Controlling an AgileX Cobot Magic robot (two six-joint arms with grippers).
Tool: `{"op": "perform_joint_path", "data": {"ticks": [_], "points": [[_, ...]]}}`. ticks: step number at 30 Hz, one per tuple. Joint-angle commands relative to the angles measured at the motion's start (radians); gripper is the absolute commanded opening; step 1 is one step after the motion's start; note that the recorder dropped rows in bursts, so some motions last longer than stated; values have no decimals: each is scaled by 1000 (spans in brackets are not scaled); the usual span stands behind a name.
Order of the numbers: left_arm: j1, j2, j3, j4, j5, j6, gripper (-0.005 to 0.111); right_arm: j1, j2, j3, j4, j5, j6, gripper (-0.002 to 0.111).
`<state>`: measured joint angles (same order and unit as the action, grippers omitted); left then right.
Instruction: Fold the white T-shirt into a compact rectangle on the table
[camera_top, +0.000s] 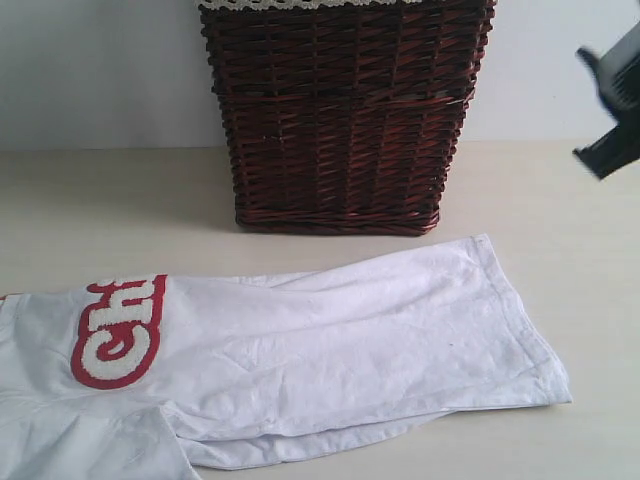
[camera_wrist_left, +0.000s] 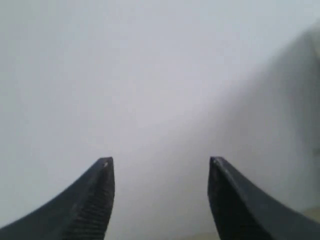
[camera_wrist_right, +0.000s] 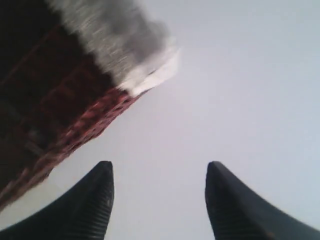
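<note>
The white T-shirt (camera_top: 320, 350) lies folded lengthwise on the table (camera_top: 90, 210), stretching from the lower left to a hem at the right. Red-outlined fuzzy letters (camera_top: 118, 332) show near its left end. My right gripper (camera_top: 612, 100) hangs high at the right edge of the exterior view, well above and apart from the shirt. In its wrist view my right gripper (camera_wrist_right: 159, 170) is open with nothing between its fingers. My left gripper (camera_wrist_left: 161, 167) is open too, facing a blank pale wall, and does not appear in the exterior view.
A dark brown wicker basket (camera_top: 340, 110) with white lace trim stands on the table behind the shirt. The same basket (camera_wrist_right: 55, 105) shows beside my right gripper in its wrist view. Bare table lies to either side of the basket.
</note>
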<state>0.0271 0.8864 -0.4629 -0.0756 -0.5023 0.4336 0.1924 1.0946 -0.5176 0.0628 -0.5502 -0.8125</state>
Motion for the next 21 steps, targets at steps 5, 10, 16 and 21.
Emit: {"op": "perform_joint_path", "data": {"ticks": [5,10,16,21], "points": [[1,-336,-3,-12,332,-112,54,-6,-390,5,252,391,100,54],[4,-486,-3,-12,611,-45,54,-25,-583,99,226,539,81,54],[23,-571,-3,17,813,36,54,-207,-810,304,257,441,106,54],[89,-576,-3,18,787,35,54,-265,-963,448,263,428,279,56]]}}
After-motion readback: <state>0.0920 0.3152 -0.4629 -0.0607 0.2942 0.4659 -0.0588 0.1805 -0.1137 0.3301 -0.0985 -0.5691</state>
